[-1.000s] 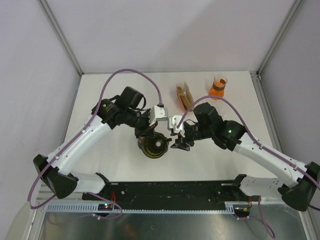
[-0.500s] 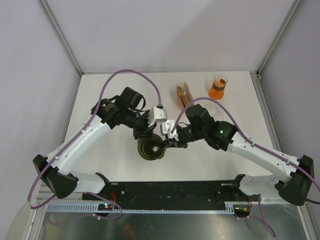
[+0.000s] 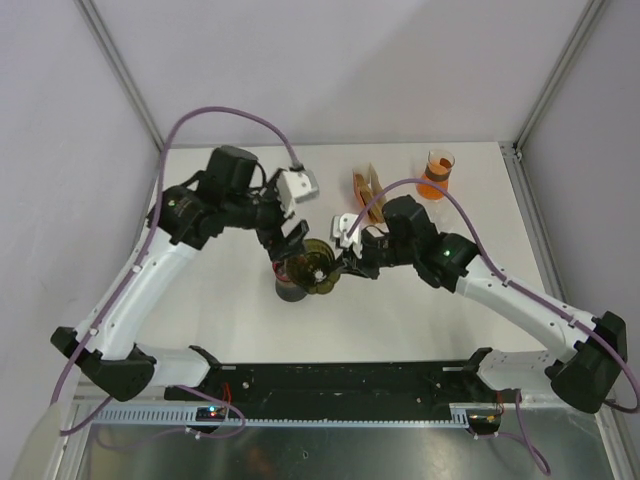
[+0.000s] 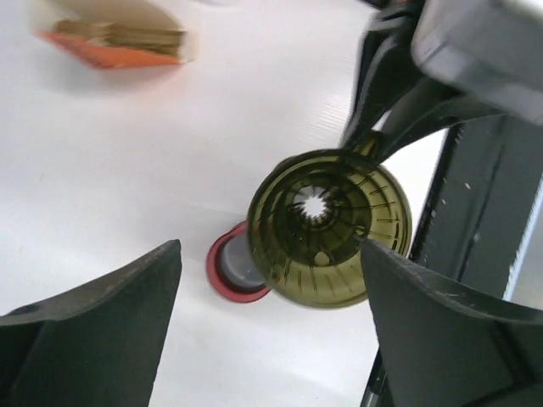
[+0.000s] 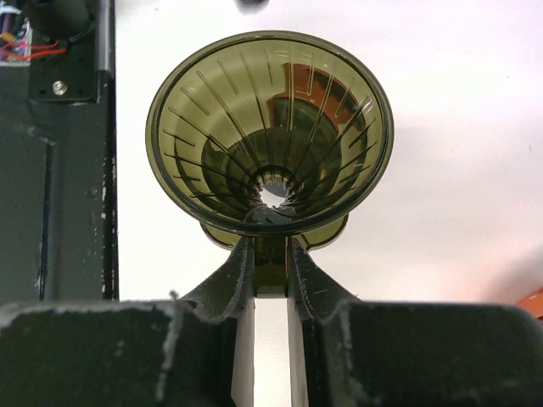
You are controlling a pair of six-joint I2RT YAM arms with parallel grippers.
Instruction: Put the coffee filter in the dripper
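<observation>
The dripper (image 3: 316,268) is an olive-green see-through ribbed cone, empty inside. My right gripper (image 3: 345,262) is shut on its small handle; in the right wrist view the fingertips (image 5: 242,264) pinch the handle just below the dripper (image 5: 270,136). It hangs above the table, partly over a red-rimmed cup (image 3: 290,290). My left gripper (image 3: 287,247) is open above the dripper (image 4: 329,227), its fingers (image 4: 102,326) wide apart and touching nothing. The coffee filters (image 3: 368,190) stand in an orange holder at the back.
A glass beaker of orange liquid (image 3: 436,175) stands at the back right. The red-rimmed cup (image 4: 229,267) sits on the white table just left of the dripper. The filter holder (image 4: 119,38) lies beyond it. A black rail (image 3: 340,378) runs along the near edge.
My right gripper closed on the dripper's handle. My left gripper let go, opened wide and rose back to the left. The dripper shifted up and right, uncovering the cup.
</observation>
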